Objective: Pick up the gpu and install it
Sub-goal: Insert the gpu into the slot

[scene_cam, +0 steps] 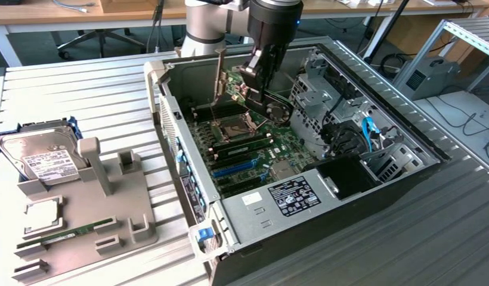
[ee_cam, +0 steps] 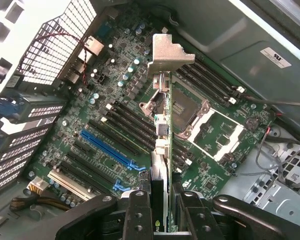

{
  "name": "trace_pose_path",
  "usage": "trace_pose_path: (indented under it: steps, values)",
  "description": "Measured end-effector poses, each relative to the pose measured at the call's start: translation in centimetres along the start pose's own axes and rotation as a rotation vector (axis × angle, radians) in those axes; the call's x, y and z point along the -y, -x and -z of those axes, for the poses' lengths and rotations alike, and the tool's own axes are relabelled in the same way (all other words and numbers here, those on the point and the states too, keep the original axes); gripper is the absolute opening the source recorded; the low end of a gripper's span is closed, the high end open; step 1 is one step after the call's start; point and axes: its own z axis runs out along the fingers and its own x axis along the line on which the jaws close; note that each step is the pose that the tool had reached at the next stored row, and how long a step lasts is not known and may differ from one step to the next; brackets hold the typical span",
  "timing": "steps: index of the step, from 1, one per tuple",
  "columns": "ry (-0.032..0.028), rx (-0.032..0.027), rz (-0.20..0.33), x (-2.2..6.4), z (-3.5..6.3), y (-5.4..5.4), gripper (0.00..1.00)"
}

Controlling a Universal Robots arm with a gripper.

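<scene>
The gpu (scene_cam: pixel 277 111) hangs tilted above the motherboard (scene_cam: pixel 244 155) inside the open computer case (scene_cam: pixel 253 238), its black fan facing the exterior view's right. My gripper (scene_cam: pixel 256 83) is shut on it from above. In the wrist view the gpu (ee_cam: pixel 162 150) shows edge-on, and its silver end bracket (ee_cam: pixel 169 52) points away from my gripper (ee_cam: pixel 162 217). The black fingers (ee_cam: pixel 139 215) press on both faces of the card. Below it lie the motherboard (ee_cam: pixel 90 100), the long blue slot (ee_cam: pixel 107 150) and the CPU socket (ee_cam: pixel 190 112). The card is clear of the board.
A grey holder tray (scene_cam: pixel 77 220) stands at the exterior view's left, with a RAM stick (scene_cam: pixel 65 233) and a hard drive (scene_cam: pixel 42 158). Blue and black cables (scene_cam: pixel 368 134) and a drive cage (scene_cam: pixel 332 89) fill the case's right side. The case walls rise around the board.
</scene>
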Motion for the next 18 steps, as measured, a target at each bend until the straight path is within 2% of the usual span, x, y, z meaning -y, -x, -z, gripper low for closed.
trace_pose_path:
  steps: [5, 18]
  values:
    - [0.0003, 0.0004, 0.008, 0.00, 0.00, 0.00, 0.26]
    - [0.0030, 0.0044, 0.095, 0.00, 0.00, 0.00, 0.26]
